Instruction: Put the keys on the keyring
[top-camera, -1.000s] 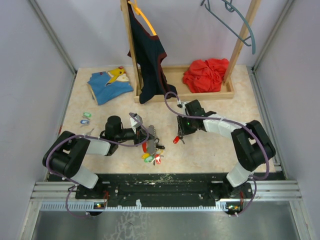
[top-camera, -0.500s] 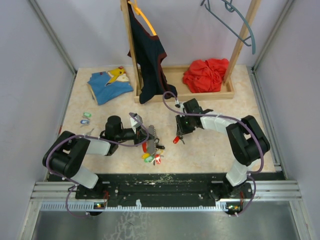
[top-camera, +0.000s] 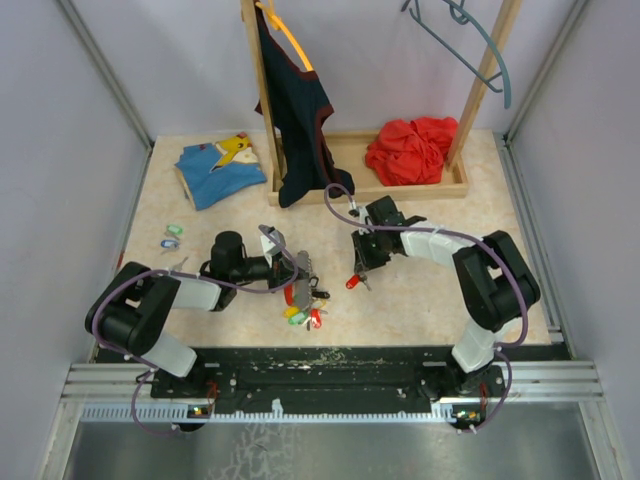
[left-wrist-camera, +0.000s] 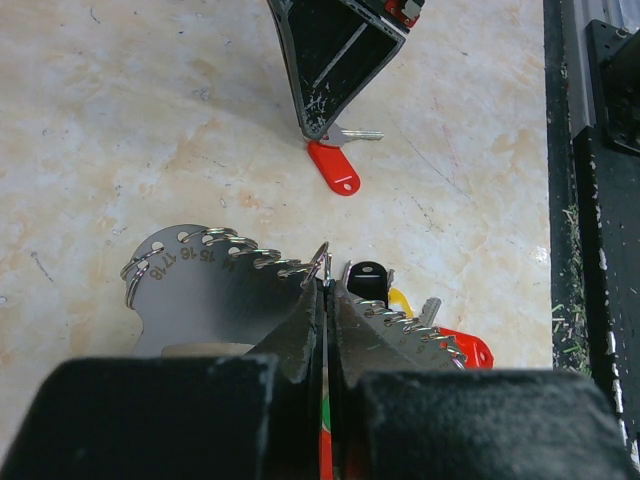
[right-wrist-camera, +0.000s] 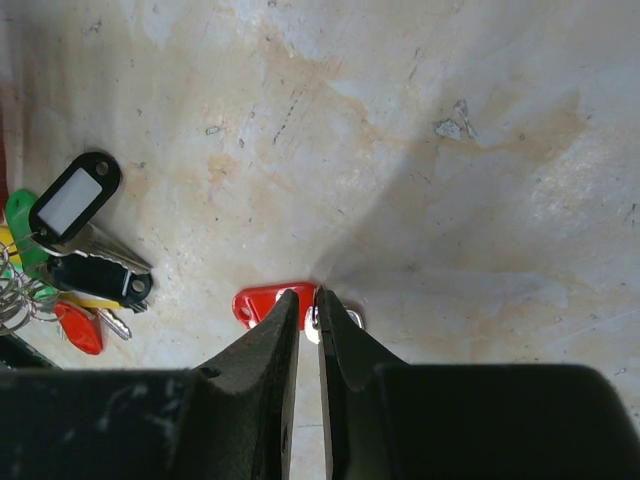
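Narrows right fingers (right-wrist-camera: 288, 308) onto red key (right-wrist-camera: 255, 303) on surface (right-wrist-camera: 450, 200), pinching its metal, holds left fingers (left-wrist-camera: 300, 325) shut at keyring (left-wrist-camera: 200, 290), likely readying lift for threading.

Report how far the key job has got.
Done: several colour-tagged keys hang from the numbered steel keyring plate. In hand: left tool grips that plate; right tool pinches the red-tagged silver key on the table. Left: threading it, plus the loose tagged keys far left.
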